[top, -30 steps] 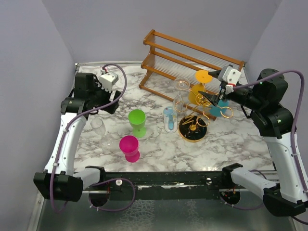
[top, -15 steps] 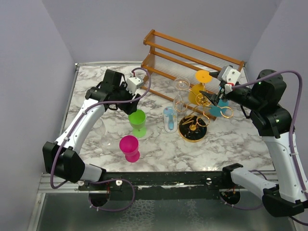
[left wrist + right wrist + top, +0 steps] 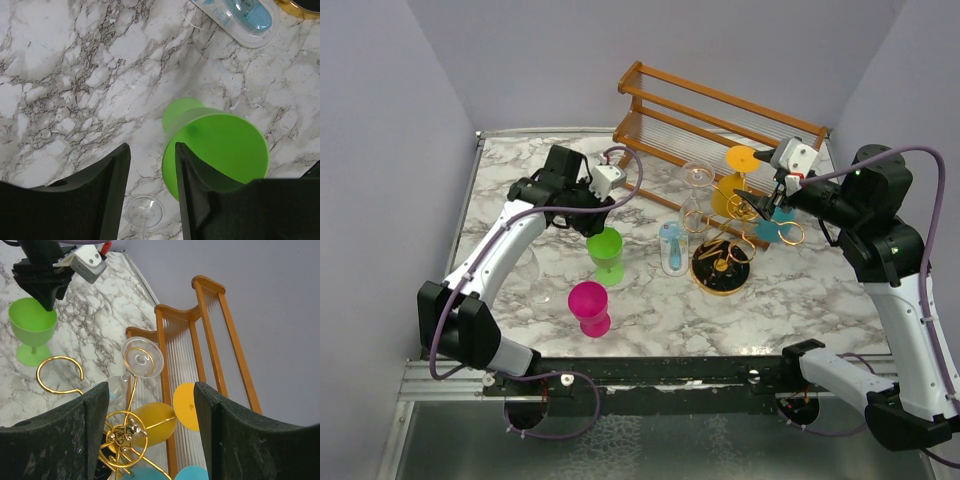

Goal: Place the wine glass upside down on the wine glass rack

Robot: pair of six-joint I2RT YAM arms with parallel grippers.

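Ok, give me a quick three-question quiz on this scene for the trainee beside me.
1. True or false: the left hand is shut on the green glass.
2. Which hangs upside down on the wine glass rack? A pink glass; B yellow glass; C green glass.
3. Fill in: the pink glass stands ____ on the table.
Key: 1 false, the hand is open over the glass; 2 B; 3 upright.

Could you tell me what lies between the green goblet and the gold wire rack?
A clear oblong case holding something blue, in the top view, between the green plastic goblet and gold wire rack.
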